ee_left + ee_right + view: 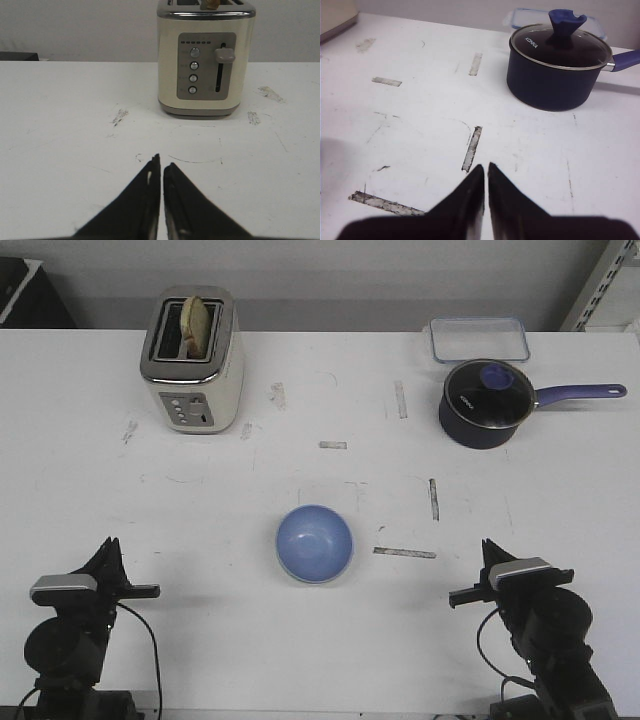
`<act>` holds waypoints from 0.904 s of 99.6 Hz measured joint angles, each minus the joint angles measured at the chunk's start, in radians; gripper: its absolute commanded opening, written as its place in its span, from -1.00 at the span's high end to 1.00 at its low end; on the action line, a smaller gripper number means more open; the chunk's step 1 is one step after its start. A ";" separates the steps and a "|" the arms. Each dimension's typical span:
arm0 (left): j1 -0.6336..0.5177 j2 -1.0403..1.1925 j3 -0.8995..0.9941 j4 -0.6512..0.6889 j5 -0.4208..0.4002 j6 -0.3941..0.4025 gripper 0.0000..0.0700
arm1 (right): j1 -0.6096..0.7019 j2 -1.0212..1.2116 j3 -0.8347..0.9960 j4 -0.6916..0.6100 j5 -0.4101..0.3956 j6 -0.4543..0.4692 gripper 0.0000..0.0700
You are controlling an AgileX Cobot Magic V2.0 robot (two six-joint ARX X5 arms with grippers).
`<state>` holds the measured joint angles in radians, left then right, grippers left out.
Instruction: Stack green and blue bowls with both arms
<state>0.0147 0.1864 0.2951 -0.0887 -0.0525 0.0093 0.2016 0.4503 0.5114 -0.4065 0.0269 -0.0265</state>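
Both arms sit at the near edge of the white table (200, 500), one at each corner, and each one is well apart from the bowl. On the left side, the left gripper (112, 545) points forward over the table; in the left wrist view its 2 pointed black fingers (142, 197) are almost together, with only a thin slit between the tips, and they hold nothing. On the right side, the right gripper (487, 548) is the same: in the right wrist view its fingers (470, 192) are nearly touching and empty, above a grey tape mark on the table.

Between the 2 arms, a little forward of them, stands the light blue bowl (315, 543), upright, with its opening up. I can see only 1 bowl in the front view; whether a green bowl is under it I cannot tell.

Far on the left stands a cream toaster (193, 360) with a slice of bread (196, 324) in a slot. Far on the right is a dark navy saucepan (486, 405) with a glass lid, its long handle pointing right. Just behind it lies a clear container (480, 338) with a blue rim.
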 measured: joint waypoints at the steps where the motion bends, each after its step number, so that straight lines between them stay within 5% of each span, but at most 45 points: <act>1: 0.000 -0.010 -0.013 0.008 0.000 0.000 0.99 | 0.000 0.000 0.000 0.000 0.000 0.000 1.00; 27: -0.001 -0.182 -0.262 0.155 0.001 0.000 0.99 | 0.000 0.000 0.000 0.000 0.000 0.000 1.00; 90: -0.011 -0.181 -0.261 0.205 0.006 0.000 0.99 | 0.000 0.000 0.000 0.008 0.000 0.000 1.00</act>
<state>0.0036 0.0051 0.0341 0.1165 -0.0463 0.0090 0.2016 0.4503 0.5114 -0.3988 0.0269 -0.0265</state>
